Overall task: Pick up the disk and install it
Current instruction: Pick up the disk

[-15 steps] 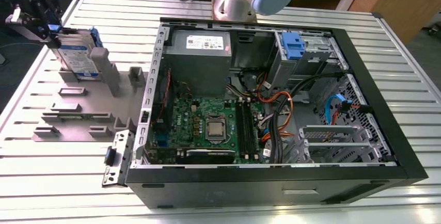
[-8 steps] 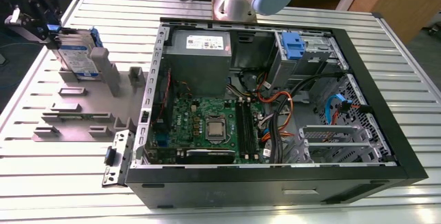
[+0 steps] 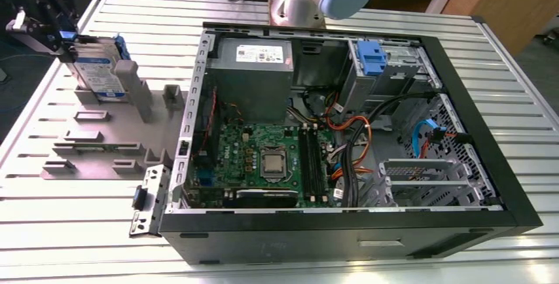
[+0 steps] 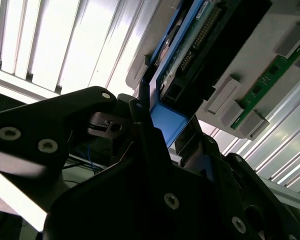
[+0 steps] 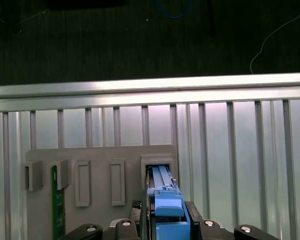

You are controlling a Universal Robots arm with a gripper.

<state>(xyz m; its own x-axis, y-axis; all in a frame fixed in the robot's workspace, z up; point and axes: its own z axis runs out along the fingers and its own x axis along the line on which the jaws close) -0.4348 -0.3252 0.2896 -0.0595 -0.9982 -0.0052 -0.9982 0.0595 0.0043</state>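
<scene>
**Clamping the disk at the grey holder**

I am seeing the black two-fingered pincer clamped on the disk, a flat rectangular silver hard drive with a white-and-blue label, framed by a blue plastic bracket. In both wrist views the dark fingers are pressing against the two sides of the bracket's blue end, with no gap showing.

The disk is standing on edge in a slot of the flat grey plastic holder plate, near the exterior view's left edge. That plate is lying on the ribbed aluminium table, just beside the open black computer case.

I am also picking out a narrow green circuit strip standing in another slot of the plate, apart from the disk. Inside the case, a smaller plain blue plastic clip is sitting in a metal bay.
</scene>
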